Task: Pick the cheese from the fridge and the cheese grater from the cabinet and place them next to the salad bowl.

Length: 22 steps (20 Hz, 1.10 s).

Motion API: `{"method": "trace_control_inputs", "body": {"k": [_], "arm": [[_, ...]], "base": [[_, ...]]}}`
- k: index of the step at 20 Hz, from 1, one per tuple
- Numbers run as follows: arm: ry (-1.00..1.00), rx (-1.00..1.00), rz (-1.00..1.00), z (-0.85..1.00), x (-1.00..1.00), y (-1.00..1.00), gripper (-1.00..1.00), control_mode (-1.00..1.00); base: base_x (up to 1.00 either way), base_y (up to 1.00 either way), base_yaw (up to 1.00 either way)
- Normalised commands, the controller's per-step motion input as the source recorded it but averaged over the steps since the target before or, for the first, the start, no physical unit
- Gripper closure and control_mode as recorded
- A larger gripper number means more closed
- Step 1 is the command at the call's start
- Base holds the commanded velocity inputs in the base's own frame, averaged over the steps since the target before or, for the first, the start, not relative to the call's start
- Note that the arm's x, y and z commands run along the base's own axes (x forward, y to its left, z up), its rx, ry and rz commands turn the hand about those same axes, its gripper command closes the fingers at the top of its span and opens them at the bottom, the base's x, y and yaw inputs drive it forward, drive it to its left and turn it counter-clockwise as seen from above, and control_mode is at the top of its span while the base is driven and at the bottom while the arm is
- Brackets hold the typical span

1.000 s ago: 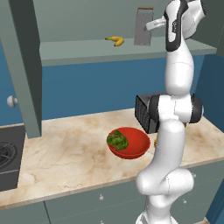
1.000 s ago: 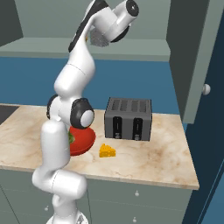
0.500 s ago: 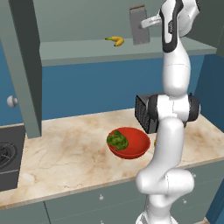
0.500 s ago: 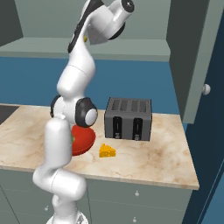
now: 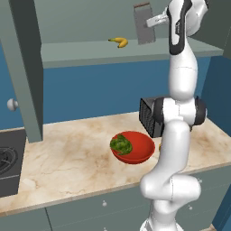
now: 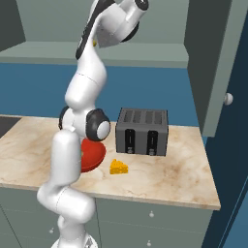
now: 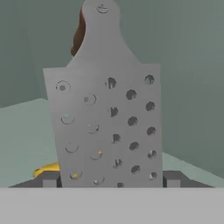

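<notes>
the tool is raised to the cabinet shelf, and in the hand view its two finger tips stand apart on either side of the cheese grater, close against its edges; the grater moves with the tool, so the grip is made. the grater is held tilted, just off the shelf, with its brown end up, right at the tool, and a banana lies on the same shelf a little way beyond it. below, on the table, the red salad bowl with its green leaves sits in front of the toaster. the cheese lies on the table just beside the bowl, between it and the toaster, so that half of the task appears done. what is left, judging from this, is to carry the grater out of the cabinet, bring it down and set it next to the bowl as well.
</notes>
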Motion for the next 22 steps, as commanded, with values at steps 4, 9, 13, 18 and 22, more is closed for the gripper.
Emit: {"method": "trace_control_inputs", "body": {"k": [4, 9, 13, 18, 22], "arm": [[-0.13, -0.04, 0.00, 0.00, -0.74, 0.45, 1.00, -1.00], [-0.14, -0.03, 0.00, -0.39, -0.99, 0.69, 1.00, -1.00], [-0.52, 0.00, 0.00, -0.91, -1.00, 0.42, 1.00, -1.00], [-0.80, 0.08, -0.01, -1.00, -1.00, 0.27, 1.00, -1.00], [-0.66, 0.12, -0.08, -0.98, -1.00, 0.31, 1.00, -1.00]], "base": [[0.00, 0.00, 0.00], [0.00, 0.00, 0.00], [0.00, 0.00, 0.00], [0.00, 0.00, 0.00], [0.00, 0.00, 0.00]]}}
